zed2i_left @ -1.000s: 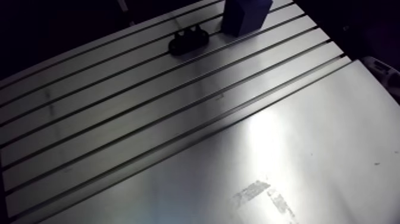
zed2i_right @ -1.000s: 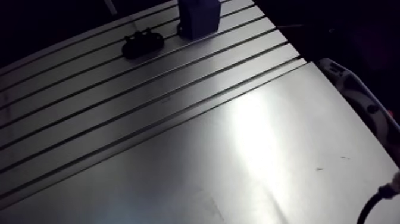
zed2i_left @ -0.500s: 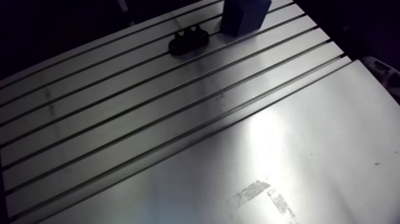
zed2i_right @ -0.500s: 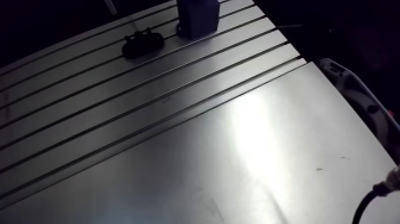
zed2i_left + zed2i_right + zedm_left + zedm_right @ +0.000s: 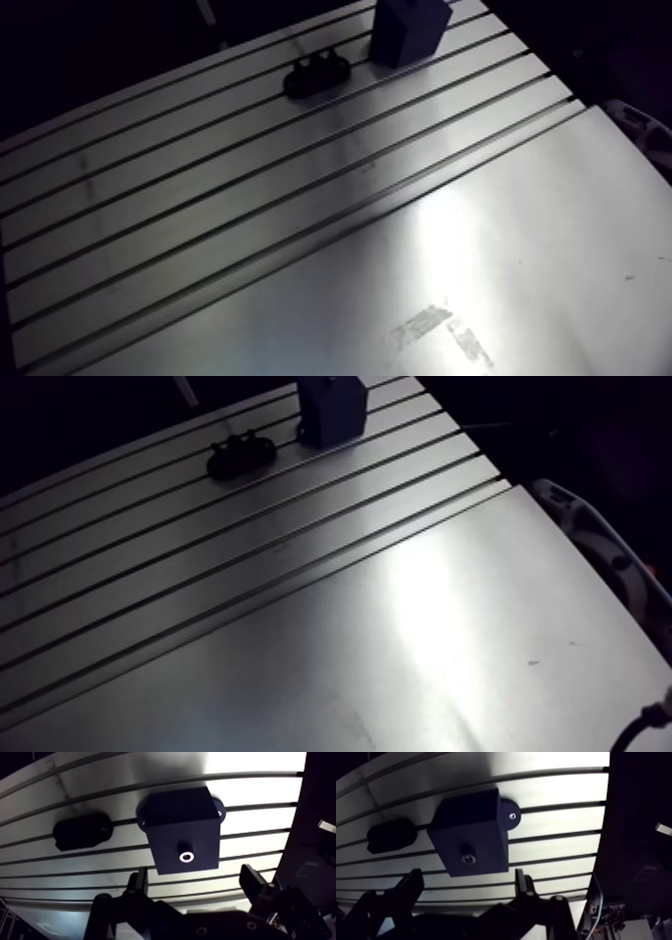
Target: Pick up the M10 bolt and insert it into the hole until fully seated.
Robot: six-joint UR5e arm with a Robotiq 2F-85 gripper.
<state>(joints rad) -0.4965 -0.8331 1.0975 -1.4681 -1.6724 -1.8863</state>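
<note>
In the wrist view the gripper (image 5: 194, 873) hangs over the dark block (image 5: 170, 817). Its two fingers (image 5: 139, 883) stand wide apart, and nothing is between them. The bolt (image 5: 187, 856) is set into the top face of the block, at 12 o'clock from the gripper and close to it. Its shiny head seems to stand a little above the face, but the view is too dark to say if it is fully down. A black holder (image 5: 80, 832) lies on the slotted table (image 5: 260, 782) near the block, at about 10 o'clock from the gripper. In the arm view the block stands by the table's far edge, at 1 o'clock, with the holder near it at its 8 o'clock. A smooth plate (image 5: 520, 260) covers the near part of the table, from 3 to 6 o'clock.
</note>
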